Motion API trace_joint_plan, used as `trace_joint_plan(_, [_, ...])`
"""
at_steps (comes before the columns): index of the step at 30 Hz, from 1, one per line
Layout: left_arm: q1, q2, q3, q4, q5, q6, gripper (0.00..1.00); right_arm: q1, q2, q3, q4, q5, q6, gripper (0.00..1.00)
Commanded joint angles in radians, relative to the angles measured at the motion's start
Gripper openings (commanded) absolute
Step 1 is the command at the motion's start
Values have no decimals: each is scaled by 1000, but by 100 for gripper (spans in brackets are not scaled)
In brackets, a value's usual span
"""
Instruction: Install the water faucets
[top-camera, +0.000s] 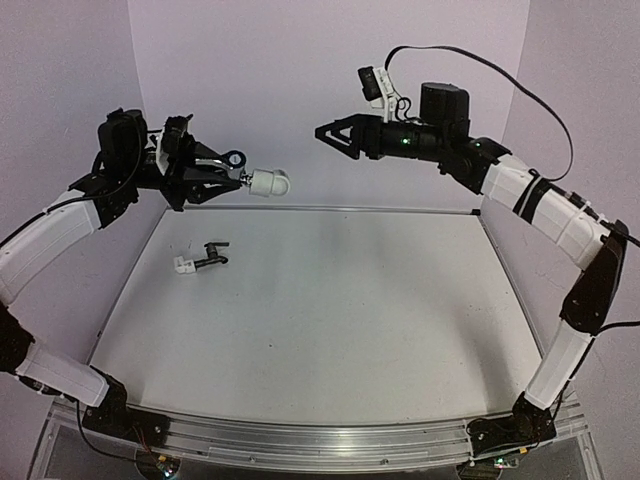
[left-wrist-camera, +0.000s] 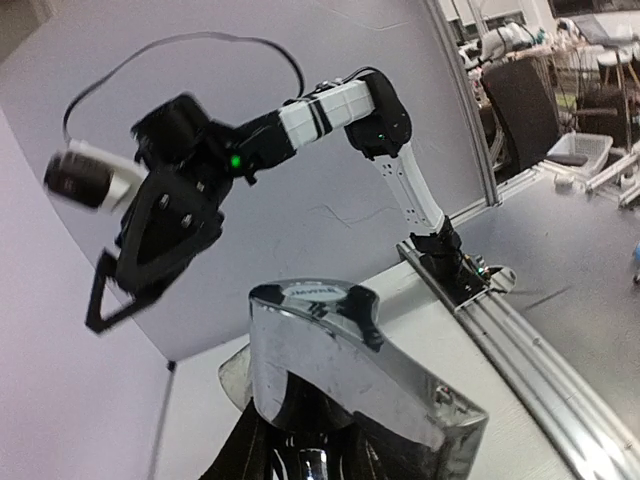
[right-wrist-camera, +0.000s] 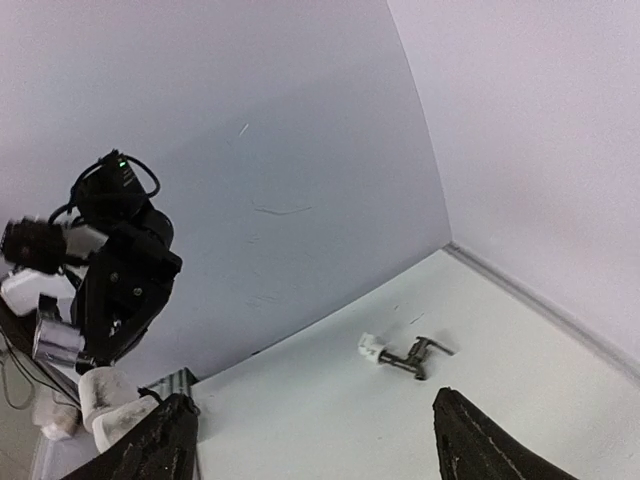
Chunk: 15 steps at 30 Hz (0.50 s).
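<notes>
Silver faucet (left-wrist-camera: 340, 370) clamped in left gripper (top-camera: 225, 178), white fitting (top-camera: 268, 182) on its tip, far left | right gripper (top-camera: 335, 135) wide, empty | dark faucet (top-camera: 212, 255) lies on table (top-camera: 350, 320), far left | tip: check fitting's seated square (don't twist by lever)

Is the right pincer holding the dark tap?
No, the right pincer hangs open and empty in the air, while the dark tap lies on the table.

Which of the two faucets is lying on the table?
The dark grey faucet, with a white fitting on one end; the silver faucet is held in the air by the left gripper.
</notes>
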<state>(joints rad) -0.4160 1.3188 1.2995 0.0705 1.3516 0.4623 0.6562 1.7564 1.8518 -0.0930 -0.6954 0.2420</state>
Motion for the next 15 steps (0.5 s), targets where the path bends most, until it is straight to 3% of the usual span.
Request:
trace_joint_plan(1, [3, 17, 72, 30, -165, -509, 0, 19, -92, -37, -4, 11, -309, 84])
trace_joint_plan(6, [5, -13, 59, 30, -371, -844, 0, 39, -93, -66, 20, 3, -447, 87])
trace_joint_plan(12, [5, -13, 64, 29, -390, -1202, 0, 144, -96, -127, 27, 149, -669, 92])
trace_joint_plan(15, [5, -30, 58, 28, -386, -1312, 0, 181, -89, -145, 43, 174, -699, 93])
